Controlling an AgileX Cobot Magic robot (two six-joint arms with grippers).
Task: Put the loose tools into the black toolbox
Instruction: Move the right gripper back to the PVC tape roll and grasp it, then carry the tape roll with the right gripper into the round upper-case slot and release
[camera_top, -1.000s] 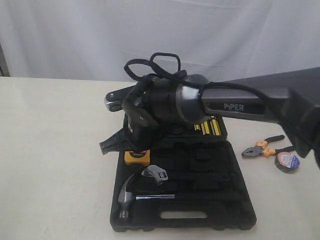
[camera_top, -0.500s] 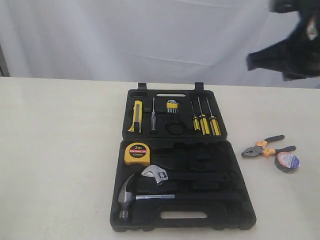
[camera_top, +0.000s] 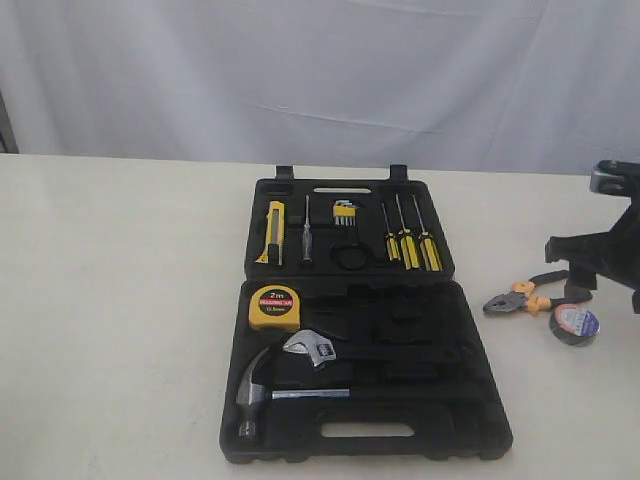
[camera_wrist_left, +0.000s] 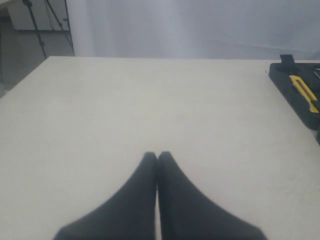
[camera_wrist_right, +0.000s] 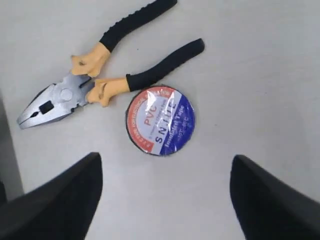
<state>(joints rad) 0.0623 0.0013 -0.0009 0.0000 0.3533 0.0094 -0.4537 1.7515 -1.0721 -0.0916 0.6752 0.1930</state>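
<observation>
Hanging over tape roll (camera_wrist_right: 160, 121), right jaws gape.

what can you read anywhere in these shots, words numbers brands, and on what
"PVC": on the label of the black tape roll.
"SN...": larger word on the same label; its later letters are unclear.
Small print around that label's rim: too small to read.
"2m": on the face of the yellow tape measure.
Red strip under the "2m": too blurred to read.

Pliers (camera_top: 530, 293), tape roll (camera_top: 574, 324) beside open black toolbox (camera_top: 470, 425); tape measure (camera_top: 274, 307), utility knife (camera_top: 273, 232) inside.
</observation>
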